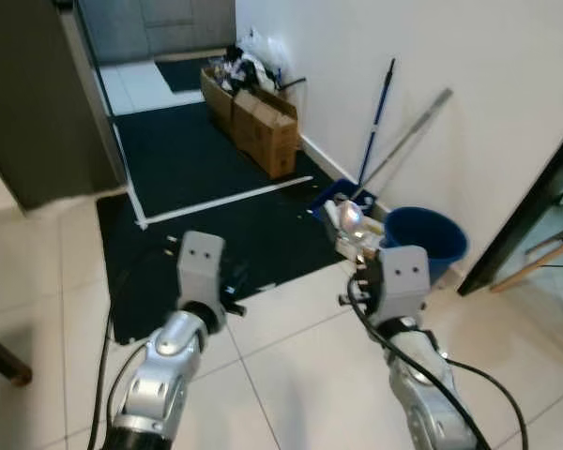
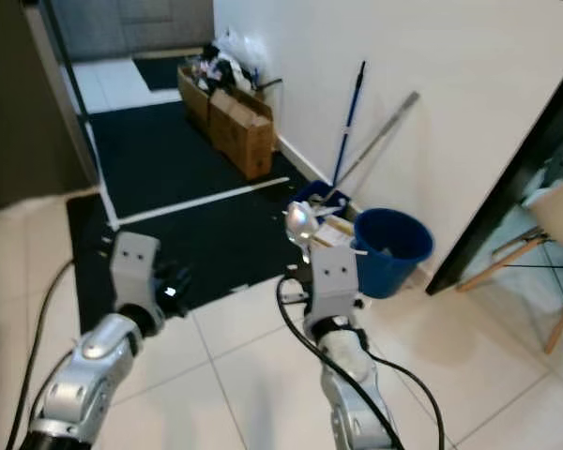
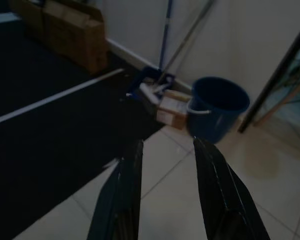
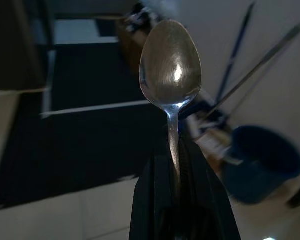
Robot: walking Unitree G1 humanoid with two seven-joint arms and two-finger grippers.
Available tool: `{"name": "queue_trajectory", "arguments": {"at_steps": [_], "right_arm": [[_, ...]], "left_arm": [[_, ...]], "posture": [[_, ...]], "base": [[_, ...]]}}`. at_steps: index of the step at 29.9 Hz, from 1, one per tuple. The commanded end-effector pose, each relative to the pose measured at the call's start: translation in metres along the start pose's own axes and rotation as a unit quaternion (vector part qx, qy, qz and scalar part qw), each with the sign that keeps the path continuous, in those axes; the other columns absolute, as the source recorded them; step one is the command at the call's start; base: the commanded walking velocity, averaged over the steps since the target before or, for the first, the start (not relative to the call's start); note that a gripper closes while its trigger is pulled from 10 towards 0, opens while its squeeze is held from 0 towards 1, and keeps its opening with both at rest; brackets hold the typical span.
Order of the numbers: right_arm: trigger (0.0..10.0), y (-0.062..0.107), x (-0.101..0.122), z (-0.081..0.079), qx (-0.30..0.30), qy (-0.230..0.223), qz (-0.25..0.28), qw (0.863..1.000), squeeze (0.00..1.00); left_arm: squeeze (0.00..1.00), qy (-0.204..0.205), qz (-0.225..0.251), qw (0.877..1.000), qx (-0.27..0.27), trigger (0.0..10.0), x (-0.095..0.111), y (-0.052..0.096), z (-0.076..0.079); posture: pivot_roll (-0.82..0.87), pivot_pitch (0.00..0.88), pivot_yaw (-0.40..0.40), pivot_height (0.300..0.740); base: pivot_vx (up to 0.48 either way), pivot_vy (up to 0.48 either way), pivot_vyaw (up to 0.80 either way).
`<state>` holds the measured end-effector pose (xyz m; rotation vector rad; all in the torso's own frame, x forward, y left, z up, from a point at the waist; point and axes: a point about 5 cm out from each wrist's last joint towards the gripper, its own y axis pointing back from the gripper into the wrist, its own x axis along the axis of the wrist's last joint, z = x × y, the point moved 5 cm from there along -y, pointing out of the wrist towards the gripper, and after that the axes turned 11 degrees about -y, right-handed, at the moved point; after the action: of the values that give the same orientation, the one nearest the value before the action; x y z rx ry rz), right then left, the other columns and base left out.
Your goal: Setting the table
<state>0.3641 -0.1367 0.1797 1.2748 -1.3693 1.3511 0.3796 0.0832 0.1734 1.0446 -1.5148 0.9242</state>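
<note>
right gripper (image 4: 177,160) clamping spoon (image 4: 171,62), handle hidden

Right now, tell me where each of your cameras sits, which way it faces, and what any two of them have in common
Left eye view: on the head, looking forward and down at the tiled floor and black mat; both silver arms show.
Right eye view: the head's other eye, same scene, slightly shifted.
Left wrist view: along the open, empty left gripper toward the blue bucket.
Right wrist view: along the right gripper, shut on a spoon with its bowl outward.
Shared: the bucket and leaning broom handles appear in all views.
</note>
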Motion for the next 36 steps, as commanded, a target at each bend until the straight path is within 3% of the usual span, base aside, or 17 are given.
{"name": "queue_trajectory", "arguments": {"at_steps": [1,19,36], "right_arm": [[10.0,0.002,-0.001,-0.006,0.012,-0.013,0.0,1.0,0.0],[10.0,0.002,0.001,-0.017,0.042,-0.043,-0.004,0.998,0.0],[10.0,0.001,0.002,-0.012,0.035,-0.047,-0.002,0.998,0.0]], "left_arm": [[0.0,-0.001,-0.025,1.0,0.015,10.0,-0.011,0.003,-0.007],[0.0,-0.007,-0.029,0.999,0.021,10.0,-0.01,0.003,-0.009],[0.0,-0.013,-0.032,0.999,0.018,10.0,-0.011,0.003,-0.008]], "posture": [[0.0,0.123,0.038,0.74],[0.0,0.119,0.04,0.74],[0.0,0.107,0.046,0.74]], "base": [[0.0,0.0,0.43],[0.0,0.0,0.77],[0.0,0.0,0.8]]}}
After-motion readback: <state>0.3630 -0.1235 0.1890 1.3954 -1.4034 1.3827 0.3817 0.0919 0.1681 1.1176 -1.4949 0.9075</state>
